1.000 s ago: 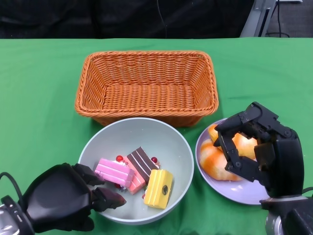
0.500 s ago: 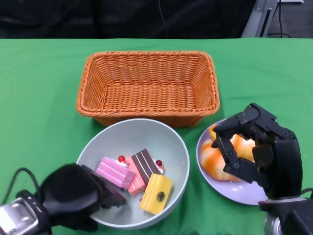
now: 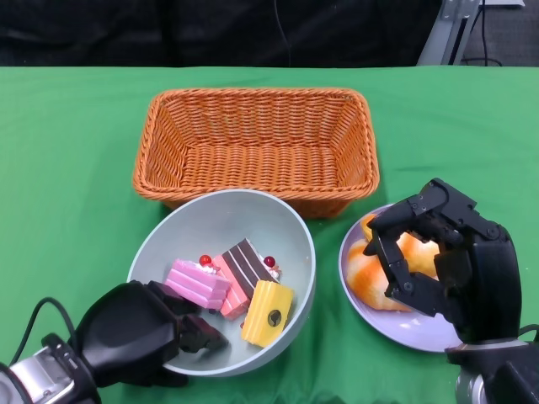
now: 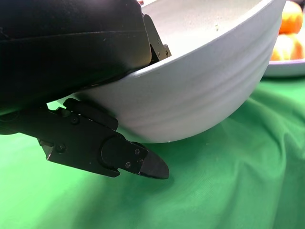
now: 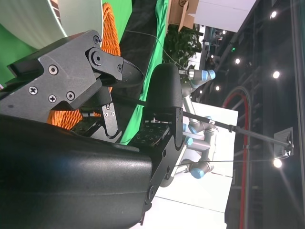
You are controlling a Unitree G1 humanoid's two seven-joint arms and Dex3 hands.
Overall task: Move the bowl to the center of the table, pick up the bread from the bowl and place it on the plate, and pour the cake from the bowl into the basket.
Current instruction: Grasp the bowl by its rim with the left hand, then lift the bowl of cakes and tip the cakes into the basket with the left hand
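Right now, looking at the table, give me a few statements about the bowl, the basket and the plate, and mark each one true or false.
1. The left hand grips the rim of the bowl. True.
2. The basket already holds the cake pieces. False: the cake pieces lie in the bowl and nothing shows in the basket.
3. The bread lies on the plate. True.
4. The bowl sits flat on the cloth. False: the left wrist view shows it lifted and tilted.
5. The right hand hangs over the basket. False: it is above the plate.

Left hand [image 3: 143, 343] clamped, right hand [image 3: 442, 257] closed
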